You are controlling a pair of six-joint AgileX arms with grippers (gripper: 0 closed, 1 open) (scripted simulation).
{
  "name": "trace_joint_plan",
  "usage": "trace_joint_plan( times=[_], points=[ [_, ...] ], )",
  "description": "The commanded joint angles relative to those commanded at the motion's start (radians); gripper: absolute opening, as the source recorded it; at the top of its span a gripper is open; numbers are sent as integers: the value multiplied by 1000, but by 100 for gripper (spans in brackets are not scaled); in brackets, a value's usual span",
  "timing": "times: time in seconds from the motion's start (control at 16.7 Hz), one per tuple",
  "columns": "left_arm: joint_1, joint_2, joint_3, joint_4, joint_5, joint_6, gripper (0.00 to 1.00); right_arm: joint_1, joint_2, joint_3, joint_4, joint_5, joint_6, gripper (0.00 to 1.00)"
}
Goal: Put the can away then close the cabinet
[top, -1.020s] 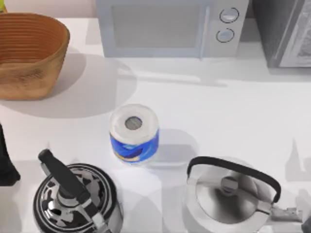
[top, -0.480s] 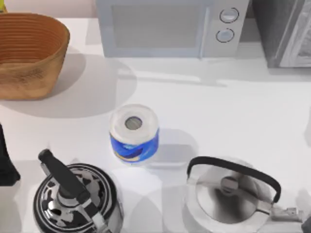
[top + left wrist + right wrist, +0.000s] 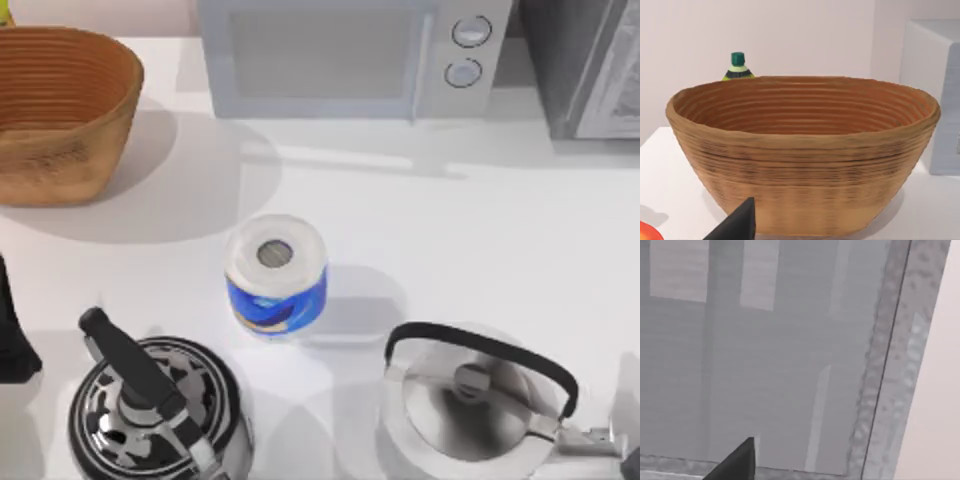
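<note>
Shadow lower down table's right edge since before; paper roll label unreadable; end effectors' grip unclear.

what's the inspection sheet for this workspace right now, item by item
surface: white table, bare stretch in the middle and right
job's things: grey cabinet at the far right corner; can, nothing seen
clutter: paper roll upright at centre; woven basket far left; microwave at the back; black kettle near left; silver kettle near right; green-capped bottle behind the basket
grippers: left fingertip facing the basket; right fingertip close to the cabinet's grey panel
cables: nothing seen
surroundings: plain pale wall
</note>
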Motion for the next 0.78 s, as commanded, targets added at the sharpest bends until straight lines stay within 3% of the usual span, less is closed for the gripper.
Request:
trace_joint_plan(
  times=[0.3,0.78],
  points=[
    [0,0,0,0,0,0,100,-97,192,-16,72,-103,9,100],
    [0,0,0,0,0,0,100,-96,189,6,39,-104,10,100]
  ],
)
